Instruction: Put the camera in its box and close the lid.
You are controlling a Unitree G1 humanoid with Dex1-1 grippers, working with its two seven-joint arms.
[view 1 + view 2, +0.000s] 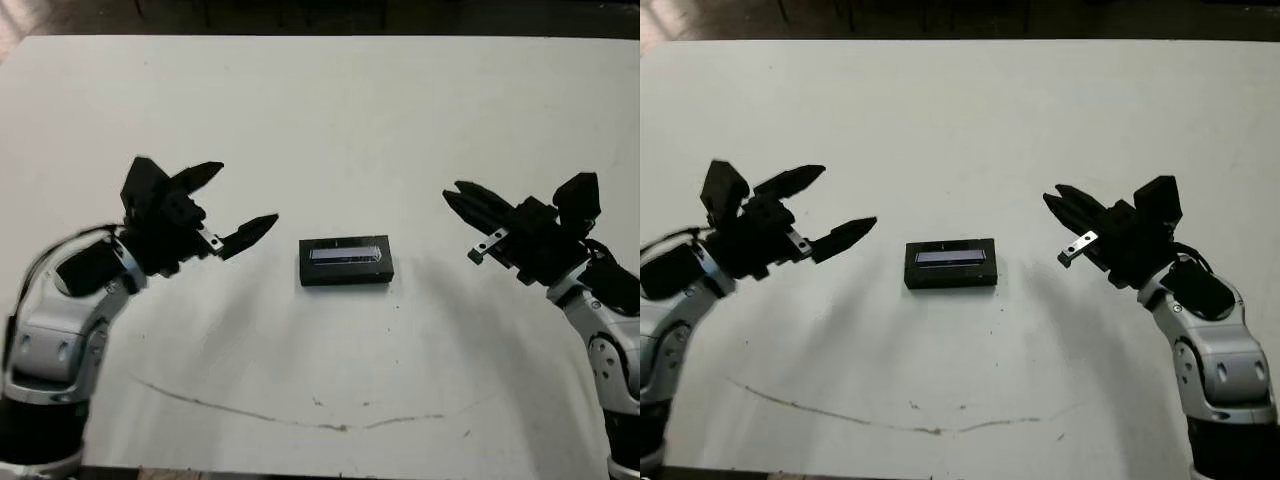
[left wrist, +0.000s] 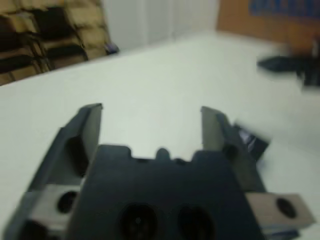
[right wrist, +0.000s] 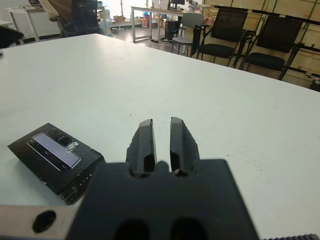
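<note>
Left gripper [image 1: 232,202] spread wide, right gripper [image 3: 161,139] pinched nearly together and empty, lid [image 1: 345,258] on the box between them

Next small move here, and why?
Probably just move the left arm in to the box. The lid already sits on the box, no camera lies loose on the table, and the left end effector, open, and the right end effector, shut, both hang clear of it.

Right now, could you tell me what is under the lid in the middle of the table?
The lid, striped side up, sits squarely on a black base, presumably the box. Everything inside is covered, so the camera is not visible; whether it lies within cannot be seen.
</note>
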